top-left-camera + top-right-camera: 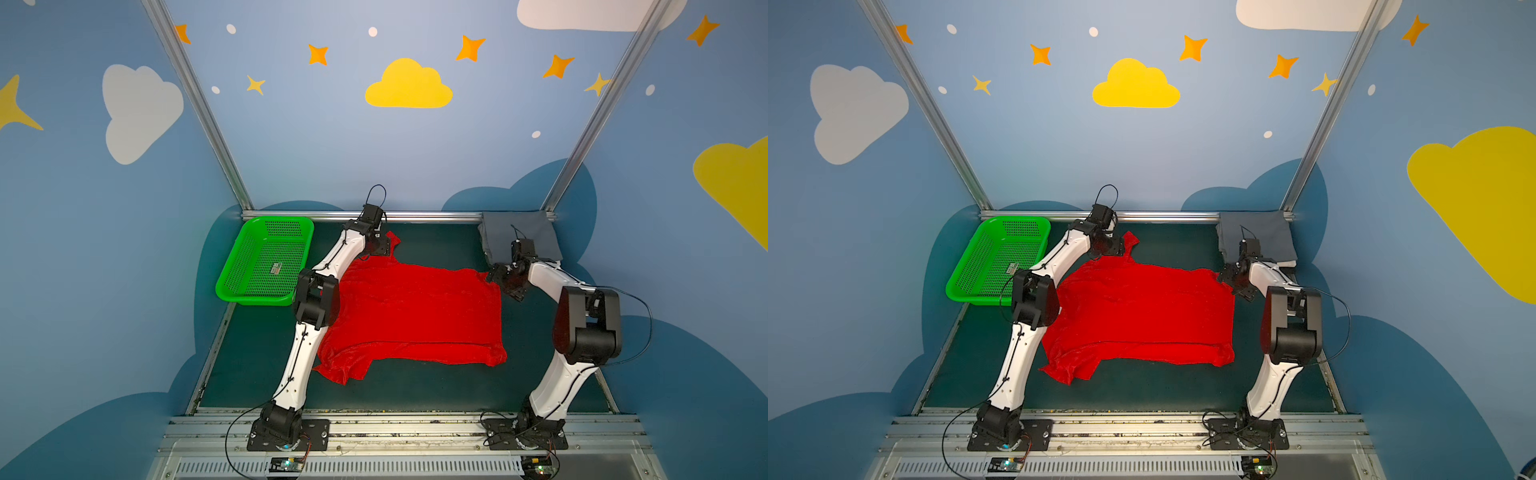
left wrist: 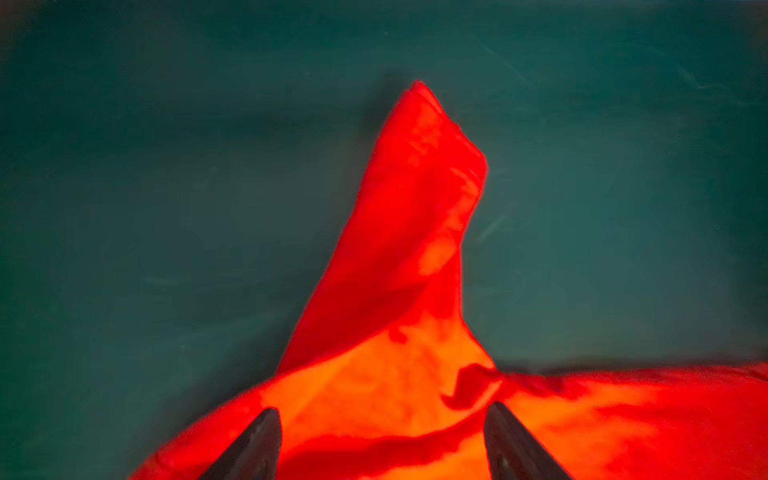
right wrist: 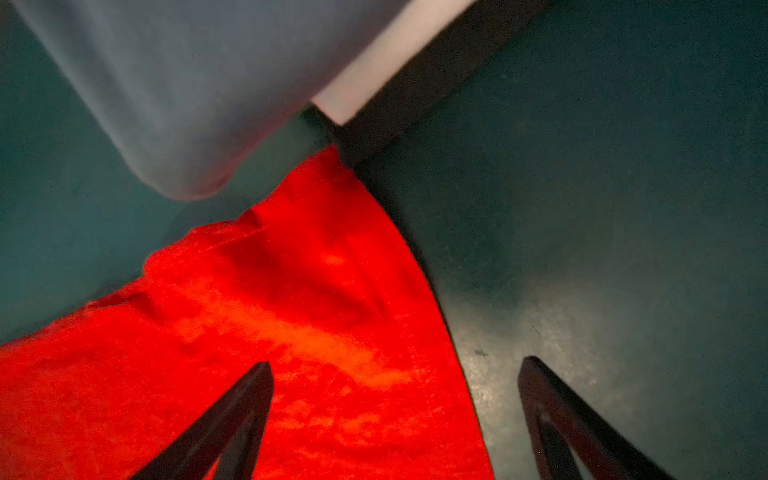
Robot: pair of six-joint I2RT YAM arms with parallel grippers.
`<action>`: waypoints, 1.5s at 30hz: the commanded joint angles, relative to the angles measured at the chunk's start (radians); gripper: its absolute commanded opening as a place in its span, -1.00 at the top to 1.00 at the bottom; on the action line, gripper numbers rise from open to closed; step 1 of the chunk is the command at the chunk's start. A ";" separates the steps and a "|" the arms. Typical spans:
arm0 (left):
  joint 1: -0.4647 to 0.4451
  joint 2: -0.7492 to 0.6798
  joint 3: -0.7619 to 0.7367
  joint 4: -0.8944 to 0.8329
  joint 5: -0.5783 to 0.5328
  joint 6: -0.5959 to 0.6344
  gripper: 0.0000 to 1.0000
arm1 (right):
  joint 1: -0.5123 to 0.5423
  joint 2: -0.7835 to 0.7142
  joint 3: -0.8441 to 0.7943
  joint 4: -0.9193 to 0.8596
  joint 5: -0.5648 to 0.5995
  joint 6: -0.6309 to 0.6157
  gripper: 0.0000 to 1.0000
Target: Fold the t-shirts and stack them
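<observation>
A red t-shirt [image 1: 411, 316] lies spread across the dark green mat in both top views, one sleeve pointing to the far side. My left gripper [image 1: 380, 249] hovers at that sleeve; in the left wrist view its gripper [image 2: 382, 415] is open, the jaws straddling a raised fold of the red t-shirt [image 2: 415, 232]. My right gripper [image 1: 505, 278] is at the shirt's far right corner. In the right wrist view the gripper [image 3: 397, 363] is open across the cloth's edge [image 3: 291, 332]. A grey folded shirt [image 3: 187, 83] tops white [image 3: 386, 62] and black [image 3: 436, 83] ones.
A green perforated basket [image 1: 249, 297] stands at the back left, beside my left arm. The folded stack [image 1: 1254, 237] sits in the back right corner against the metal frame rail. Bare mat [image 1: 415, 390] runs along the front, before the arms' base rail.
</observation>
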 commanded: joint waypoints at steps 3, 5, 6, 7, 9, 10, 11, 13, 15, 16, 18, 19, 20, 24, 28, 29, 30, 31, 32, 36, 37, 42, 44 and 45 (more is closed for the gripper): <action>0.004 0.065 0.089 -0.100 -0.035 0.078 -0.43 | -0.005 0.057 0.046 -0.020 0.025 -0.037 -0.80; 0.003 0.069 0.076 -0.075 -0.007 0.079 -0.39 | -0.013 0.074 0.051 -0.020 0.003 -0.037 -0.80; 0.004 0.071 0.067 -0.060 -0.001 0.078 -0.40 | -0.019 0.080 0.054 -0.015 -0.010 -0.039 -0.79; 0.003 0.074 0.060 -0.047 0.004 0.077 -0.38 | -0.023 0.086 0.057 -0.012 -0.025 -0.040 -0.79; 0.004 0.085 0.063 -0.036 0.006 0.078 -0.33 | -0.026 0.101 0.071 -0.013 -0.052 -0.041 -0.78; 0.003 0.090 0.065 -0.033 0.007 0.076 -0.32 | -0.026 0.109 0.079 -0.015 -0.068 -0.042 -0.78; 0.004 0.095 0.068 -0.030 0.009 0.074 -0.25 | -0.027 0.122 0.091 -0.022 -0.094 -0.043 -0.77; 0.004 0.106 0.074 -0.029 0.009 0.073 -0.13 | -0.030 0.145 0.113 -0.035 -0.126 -0.046 -0.75; 0.009 0.120 0.089 -0.035 0.002 0.065 -0.08 | -0.029 0.161 0.126 -0.034 -0.137 -0.041 -0.74; 0.011 0.127 0.095 -0.040 0.001 0.062 -0.05 | -0.030 0.165 0.128 -0.032 -0.139 -0.038 -0.74; 0.018 0.137 0.103 -0.044 0.000 0.060 -0.02 | -0.029 0.177 0.141 -0.034 -0.138 -0.039 -0.72; 0.020 0.140 0.104 -0.045 0.000 0.061 0.03 | -0.029 0.183 0.148 -0.038 -0.133 -0.039 -0.72; 0.023 0.143 0.102 -0.045 -0.003 0.063 0.06 | -0.029 0.189 0.156 -0.041 -0.128 -0.038 -0.72; 0.026 0.144 0.107 -0.045 -0.049 0.073 0.13 | -0.028 0.203 0.172 -0.045 -0.120 -0.036 -0.68; 0.030 0.144 0.110 -0.026 -0.081 0.087 0.10 | -0.026 0.222 0.191 -0.046 -0.135 -0.033 -0.60; 0.031 0.144 0.111 -0.022 -0.093 0.088 0.07 | -0.026 0.226 0.196 -0.048 -0.139 -0.033 -0.56; 0.031 0.143 0.111 -0.016 -0.098 0.091 0.06 | -0.025 0.230 0.200 -0.049 -0.142 -0.034 -0.52; 0.033 0.145 0.113 -0.012 -0.097 0.095 0.06 | -0.024 0.231 0.203 -0.051 -0.144 -0.032 -0.50; 0.033 0.146 0.116 -0.009 -0.089 0.099 0.05 | -0.021 0.233 0.204 -0.050 -0.146 -0.033 -0.50; 0.034 0.167 0.144 -0.017 -0.070 0.108 -0.05 | -0.018 0.236 0.206 -0.046 -0.161 -0.030 -0.39; 0.034 0.173 0.151 -0.022 -0.061 0.112 -0.05 | -0.019 0.236 0.207 -0.044 -0.167 -0.028 -0.37; 0.034 0.191 0.158 -0.030 -0.026 0.112 0.02 | -0.017 0.243 0.210 -0.028 -0.197 -0.021 -0.21; 0.034 0.199 0.159 -0.028 -0.008 0.108 0.06 | -0.017 0.251 0.214 -0.023 -0.220 -0.015 -0.09; 0.034 0.205 0.169 -0.038 -0.009 0.107 0.13 | -0.018 0.256 0.218 -0.023 -0.237 -0.016 -0.02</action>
